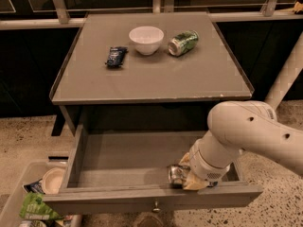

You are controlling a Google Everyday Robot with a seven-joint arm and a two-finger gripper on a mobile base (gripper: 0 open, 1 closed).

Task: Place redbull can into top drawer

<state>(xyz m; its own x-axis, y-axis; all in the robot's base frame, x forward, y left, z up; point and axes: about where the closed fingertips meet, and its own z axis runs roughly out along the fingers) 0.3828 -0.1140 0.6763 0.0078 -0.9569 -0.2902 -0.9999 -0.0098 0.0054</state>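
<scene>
The top drawer (118,162) is pulled open below the grey table; its small knob (155,205) shows on the front. My gripper (187,176) is down inside the drawer at its front right, shut on the redbull can (176,174), a small silver can with its shiny end facing left. The can is at or just above the drawer floor, close behind the front wall; I cannot tell if it touches. My white arm (251,131) reaches in from the right.
On the table top (156,79) lie a dark blue snack packet (116,56), a white bowl (146,39) and a green can (182,42) on its side. A bin (35,200) with a bowl and green packet sits on the floor at lower left.
</scene>
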